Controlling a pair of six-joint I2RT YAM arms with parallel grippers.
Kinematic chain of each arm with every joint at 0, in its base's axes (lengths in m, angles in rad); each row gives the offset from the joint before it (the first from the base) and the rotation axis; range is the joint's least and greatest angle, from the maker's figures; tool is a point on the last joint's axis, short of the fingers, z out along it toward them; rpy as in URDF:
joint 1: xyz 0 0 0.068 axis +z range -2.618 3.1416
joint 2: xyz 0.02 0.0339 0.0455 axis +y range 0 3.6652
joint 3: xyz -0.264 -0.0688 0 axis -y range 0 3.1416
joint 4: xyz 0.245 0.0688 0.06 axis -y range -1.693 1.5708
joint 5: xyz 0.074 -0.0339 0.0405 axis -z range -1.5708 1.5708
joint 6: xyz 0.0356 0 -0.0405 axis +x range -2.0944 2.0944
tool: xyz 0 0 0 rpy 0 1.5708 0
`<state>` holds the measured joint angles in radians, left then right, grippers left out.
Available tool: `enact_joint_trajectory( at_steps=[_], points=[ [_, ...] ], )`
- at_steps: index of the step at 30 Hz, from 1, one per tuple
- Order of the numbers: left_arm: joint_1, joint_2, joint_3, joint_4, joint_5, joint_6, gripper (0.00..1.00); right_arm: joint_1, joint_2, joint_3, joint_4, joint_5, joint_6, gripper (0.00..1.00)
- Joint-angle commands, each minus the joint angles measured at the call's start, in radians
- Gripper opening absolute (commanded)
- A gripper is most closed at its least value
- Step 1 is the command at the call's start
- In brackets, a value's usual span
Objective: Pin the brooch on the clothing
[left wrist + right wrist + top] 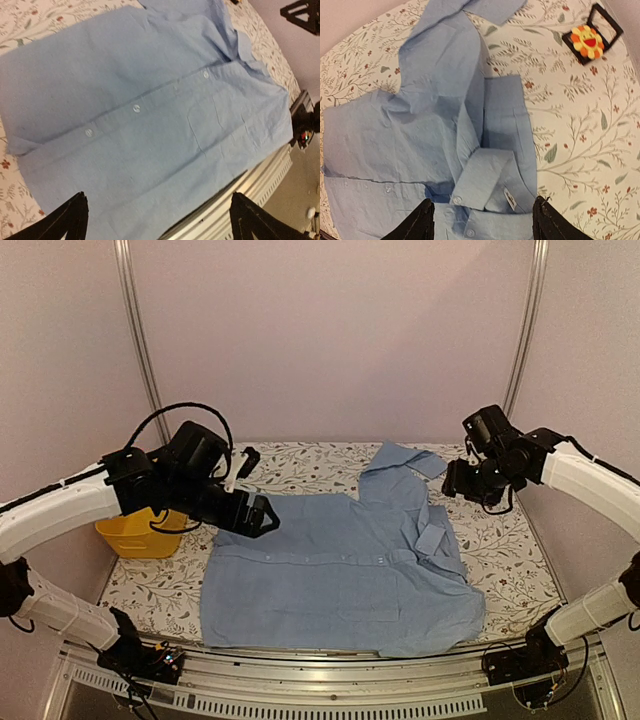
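The light blue shirt lies flat on the table, buttons up, collar to the right. It fills the left wrist view, and its collar and sleeve show in the right wrist view. The flower brooch rests on a small black square frame on the tablecloth beyond the sleeve; in the top view the right arm hides it. My left gripper is open and empty above the shirt's left part. My right gripper is open and empty above the collar.
A yellow basket stands at the table's left edge behind the left arm. The floral tablecloth shows right of the shirt. The metal front rail runs just past the shirt's side edge.
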<state>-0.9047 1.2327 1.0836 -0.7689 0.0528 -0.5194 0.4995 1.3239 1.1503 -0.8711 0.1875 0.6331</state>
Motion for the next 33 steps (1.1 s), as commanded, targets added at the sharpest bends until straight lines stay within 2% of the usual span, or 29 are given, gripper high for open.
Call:
enact_joint_trajectory(
  at_steps=[1, 4, 7, 9, 14, 16, 18, 20, 22, 25, 26, 27, 28, 33],
  points=[
    [0.243, 0.181, 0.053, 0.200, -0.047, 0.229, 0.97, -0.038, 0.180, 0.122, 0.222, -0.015, -0.159, 0.70],
    [0.362, 0.298, 0.076, 0.319, -0.029, 0.246, 0.95, -0.091, 0.304, 0.190, 0.292, -0.099, -0.194, 0.73],
    [0.431, 0.412, 0.112, 0.389, -0.092, 0.284, 0.95, -0.100, 0.425, 0.224, 0.365, -0.169, -0.216, 0.73],
    [0.480, 0.502, 0.140, 0.410, -0.100, 0.290, 0.91, -0.101, 0.494, 0.238, 0.395, -0.234, -0.230, 0.73],
    [0.548, 0.658, 0.191, 0.479, -0.075, 0.313, 0.90, -0.104, 0.616, 0.243, 0.441, -0.256, -0.230, 0.69],
    [0.565, 0.727, 0.223, 0.479, -0.066, 0.313, 0.91, -0.111, 0.650, 0.240, 0.450, -0.281, -0.228, 0.57],
    [0.580, 0.800, 0.252, 0.469, -0.065, 0.310, 0.91, -0.123, 0.666, 0.222, 0.470, -0.302, -0.222, 0.37],
    [0.586, 0.858, 0.270, 0.455, -0.050, 0.297, 0.88, -0.137, 0.666, 0.192, 0.496, -0.321, -0.217, 0.24],
    [0.586, 0.889, 0.271, 0.453, -0.010, 0.287, 0.78, -0.150, 0.658, 0.173, 0.508, -0.327, -0.213, 0.11],
    [0.585, 0.888, 0.223, 0.497, 0.033, 0.282, 0.38, -0.177, 0.648, 0.152, 0.514, -0.314, -0.216, 0.00],
    [0.584, 0.880, 0.199, 0.507, 0.031, 0.279, 0.19, -0.188, 0.644, 0.146, 0.514, -0.308, -0.216, 0.00],
    [0.584, 0.870, 0.179, 0.517, 0.021, 0.278, 0.04, -0.201, 0.639, 0.137, 0.514, -0.300, -0.215, 0.00],
    [0.586, 0.858, 0.161, 0.521, 0.012, 0.278, 0.00, -0.215, 0.636, 0.127, 0.514, -0.294, -0.214, 0.00],
    [0.586, 0.758, 0.083, 0.526, -0.048, 0.272, 0.00, -0.262, 0.588, 0.073, 0.484, -0.263, -0.222, 0.00]
  ],
)
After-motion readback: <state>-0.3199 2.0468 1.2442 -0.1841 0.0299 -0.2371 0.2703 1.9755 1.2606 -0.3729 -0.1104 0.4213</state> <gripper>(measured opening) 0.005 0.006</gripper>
